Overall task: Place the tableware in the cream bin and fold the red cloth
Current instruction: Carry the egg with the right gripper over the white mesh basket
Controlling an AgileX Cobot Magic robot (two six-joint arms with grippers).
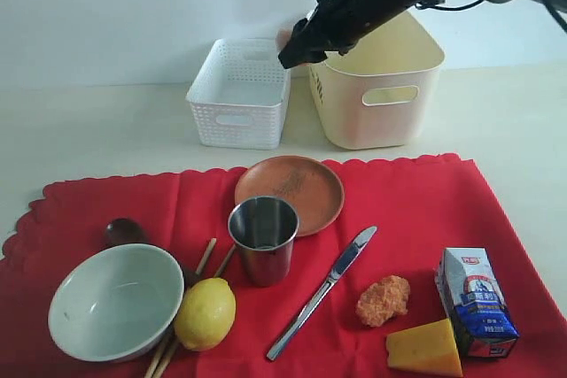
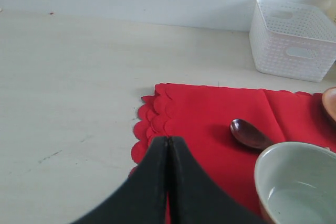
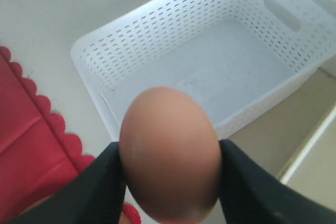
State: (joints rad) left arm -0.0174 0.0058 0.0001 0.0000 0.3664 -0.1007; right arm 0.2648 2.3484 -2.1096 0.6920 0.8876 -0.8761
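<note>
A pale table (image 1: 106, 121) meets a white wall (image 1: 133, 6); the red cloth (image 1: 416, 210) lies flat along the near edge, carrying bowl (image 1: 115, 303), steel cup (image 1: 263, 238), plate (image 1: 289, 192), knife (image 1: 321, 294), spoon (image 1: 124, 232), chopsticks (image 1: 205, 258), lemon (image 1: 205, 313), cheese (image 1: 425, 349) and milk carton (image 1: 476, 303); toward the far edge stand a white lattice basket (image 1: 239, 95), bare floor showing, and just beside it the cream bin (image 1: 381, 86); the right end effector (image 3: 168, 161) grips an egg (image 3: 168, 140) above the basket's rim; the left end effector (image 2: 168, 145) is pinched closed over the cloth's left edge.

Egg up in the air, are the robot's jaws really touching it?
Touching. The right wrist view shows the egg pinched between both black jaws, with no gap on either side.
</note>
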